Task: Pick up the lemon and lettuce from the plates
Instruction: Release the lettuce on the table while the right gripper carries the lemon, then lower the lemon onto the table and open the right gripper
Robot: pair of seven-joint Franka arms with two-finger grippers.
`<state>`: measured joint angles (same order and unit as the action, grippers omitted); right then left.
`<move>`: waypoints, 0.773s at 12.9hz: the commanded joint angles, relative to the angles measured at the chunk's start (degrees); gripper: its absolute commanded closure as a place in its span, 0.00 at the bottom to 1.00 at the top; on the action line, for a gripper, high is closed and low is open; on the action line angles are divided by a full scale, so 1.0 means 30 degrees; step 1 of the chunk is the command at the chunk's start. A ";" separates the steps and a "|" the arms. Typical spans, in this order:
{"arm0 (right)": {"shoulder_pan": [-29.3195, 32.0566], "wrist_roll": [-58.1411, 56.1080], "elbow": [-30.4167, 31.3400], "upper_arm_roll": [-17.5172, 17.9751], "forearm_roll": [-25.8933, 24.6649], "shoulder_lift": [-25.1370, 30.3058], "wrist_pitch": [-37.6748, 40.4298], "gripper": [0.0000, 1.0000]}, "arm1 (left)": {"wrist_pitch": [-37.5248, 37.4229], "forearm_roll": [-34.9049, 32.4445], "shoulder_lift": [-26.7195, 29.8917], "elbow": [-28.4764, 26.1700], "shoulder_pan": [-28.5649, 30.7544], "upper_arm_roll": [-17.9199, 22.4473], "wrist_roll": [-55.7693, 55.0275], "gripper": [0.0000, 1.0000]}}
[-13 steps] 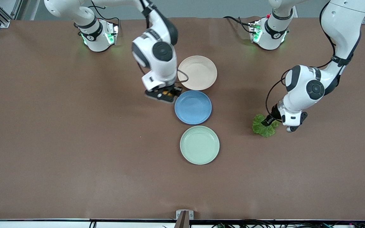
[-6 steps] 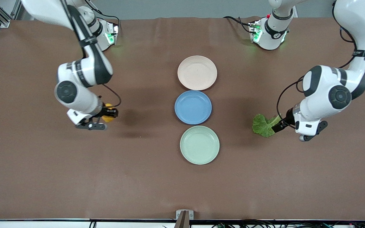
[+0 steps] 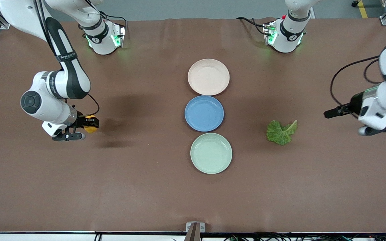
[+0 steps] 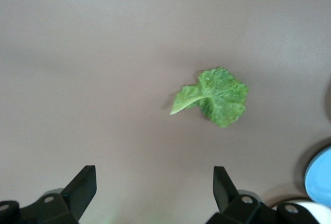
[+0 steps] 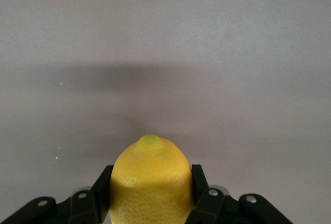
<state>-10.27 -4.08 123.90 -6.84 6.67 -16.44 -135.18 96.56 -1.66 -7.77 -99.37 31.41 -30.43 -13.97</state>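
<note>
My right gripper (image 3: 90, 123) is shut on the yellow lemon (image 3: 91, 122), held just above the bare table toward the right arm's end; the lemon fills the right wrist view (image 5: 151, 182) between the fingers (image 5: 199, 185). The lettuce leaf (image 3: 281, 132) lies flat on the table toward the left arm's end, beside the mint green plate (image 3: 211, 153). It also shows in the left wrist view (image 4: 214, 96). My left gripper (image 3: 328, 114) is open and empty, in the air well clear of the leaf; its fingers (image 4: 83, 185) stand wide apart. The beige-pink plate (image 3: 208, 76) holds nothing.
A blue plate (image 3: 204, 113) sits between the two other plates in a row at the table's middle; its edge shows in the left wrist view (image 4: 320, 175). Both arm bases stand at the table's back edge. A small bracket (image 3: 195, 227) sits at the near edge.
My left gripper let go of the lettuce and drew away toward the left arm's end. My right gripper carried the lemon from beside the plates out toward the right arm's end.
</note>
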 commanded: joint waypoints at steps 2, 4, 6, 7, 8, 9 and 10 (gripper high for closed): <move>0.0230 -0.0428 0.0740 0.0348 0.0443 -0.0551 -0.1284 0.99 | -0.1279 0.0786 0.2759 -0.0304 0.1101 -0.0024 0.3156 0.00; 0.0171 -0.0893 0.0740 0.0377 0.0443 -0.1109 -0.1840 0.99 | -0.1280 0.0817 0.3407 -0.0275 0.1133 0.0151 0.3512 0.00; 0.0229 -0.1277 0.0798 0.0377 0.0443 -0.1403 -0.2135 0.99 | -0.1280 0.0846 0.3265 0.0687 0.1133 0.0210 0.3805 0.00; 0.0229 -0.1278 0.0914 0.0377 0.0443 -0.1462 -0.2339 0.99 | -0.1280 0.0846 0.3060 0.1243 0.1133 0.0240 0.4010 0.00; 0.0200 -0.1278 0.0974 0.0377 0.0443 -0.1608 -0.2573 0.99 | -0.1280 0.0846 0.2681 0.1858 0.1133 0.0269 0.4244 0.00; 0.0200 -0.1278 0.0974 0.0377 0.0443 -0.1754 -0.2663 0.99 | -0.1280 0.0846 0.2648 0.2386 0.1017 0.0385 0.4507 0.00; 0.0200 -0.1278 0.0945 0.0377 0.0443 -0.1814 -0.2663 0.99 | -0.1280 0.0846 0.2619 0.2798 0.0551 0.0792 0.4568 0.00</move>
<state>-10.26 -6.34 125.67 -6.27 6.67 -22.26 -142.10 93.27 -0.22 1.25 -94.64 34.31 -29.37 -1.90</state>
